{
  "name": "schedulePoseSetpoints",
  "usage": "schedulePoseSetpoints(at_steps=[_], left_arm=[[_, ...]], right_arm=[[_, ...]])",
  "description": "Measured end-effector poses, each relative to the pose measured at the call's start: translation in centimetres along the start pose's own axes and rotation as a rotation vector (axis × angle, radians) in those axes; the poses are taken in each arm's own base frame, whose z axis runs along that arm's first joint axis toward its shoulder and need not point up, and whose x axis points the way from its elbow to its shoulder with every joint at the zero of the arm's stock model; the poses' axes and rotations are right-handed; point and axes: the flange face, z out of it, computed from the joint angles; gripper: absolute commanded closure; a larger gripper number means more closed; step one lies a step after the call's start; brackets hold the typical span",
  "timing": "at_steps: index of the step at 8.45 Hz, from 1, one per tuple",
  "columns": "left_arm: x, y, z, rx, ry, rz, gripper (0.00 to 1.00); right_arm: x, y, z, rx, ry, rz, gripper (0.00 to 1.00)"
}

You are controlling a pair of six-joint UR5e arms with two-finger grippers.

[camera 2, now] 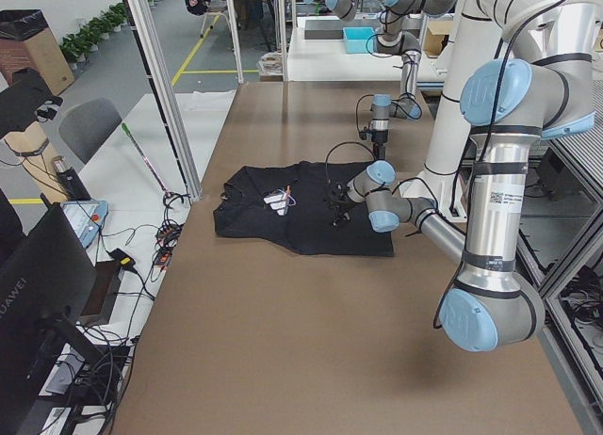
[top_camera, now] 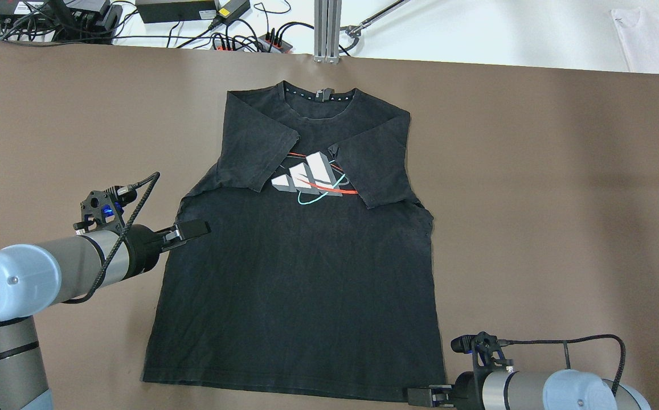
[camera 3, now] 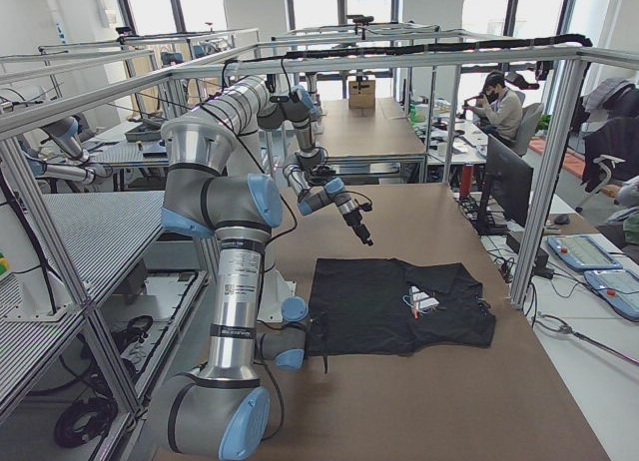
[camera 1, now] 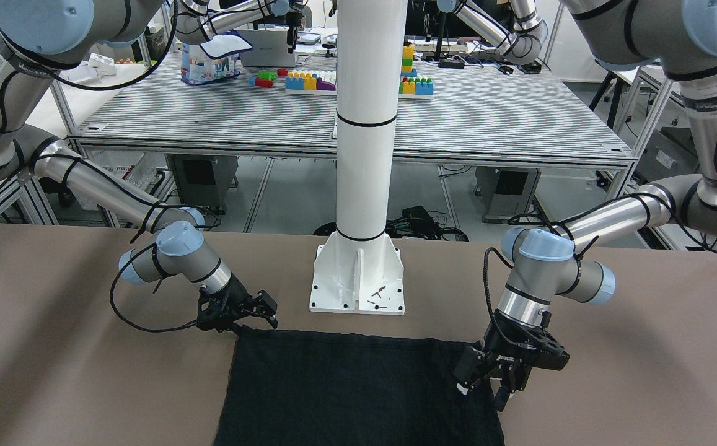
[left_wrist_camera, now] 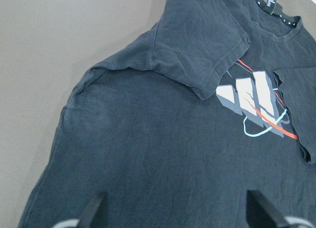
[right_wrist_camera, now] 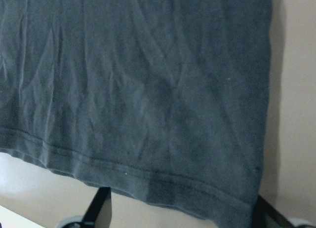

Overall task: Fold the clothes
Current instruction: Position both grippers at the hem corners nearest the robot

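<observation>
The clothes are one black T-shirt (top_camera: 301, 267) lying flat on the brown table, collar at the far side. Both sleeves are folded in over a white, red and cyan chest print (top_camera: 309, 179). My left gripper (top_camera: 192, 229) is open at the shirt's left side edge, at about mid-length; in its wrist view the fingers (left_wrist_camera: 94, 210) stand wide apart above the fabric. My right gripper (top_camera: 420, 396) is open at the near right hem corner; in its wrist view the hem (right_wrist_camera: 163, 181) lies between the fingers (right_wrist_camera: 101, 206). Neither holds anything.
The white pole's base (camera 1: 358, 279) stands at the near table edge between the arms. Cables and power strips (top_camera: 238, 37) line the far edge. A white garment (top_camera: 648, 28) lies beyond the far right corner. Brown table (top_camera: 534, 199) shows on both sides of the shirt.
</observation>
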Motion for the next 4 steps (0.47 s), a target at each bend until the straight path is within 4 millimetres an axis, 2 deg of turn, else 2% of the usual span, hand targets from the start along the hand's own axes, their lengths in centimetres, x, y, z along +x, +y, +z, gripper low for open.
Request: schedulePoseSetpoints(at_steps=[4], left_arm=[[0.17,0.08,0.02,0.000,0.003,0.001,0.00]], right_arm=[[0.70,-0.88,-0.91,0.015,0.007,0.008,0.07]])
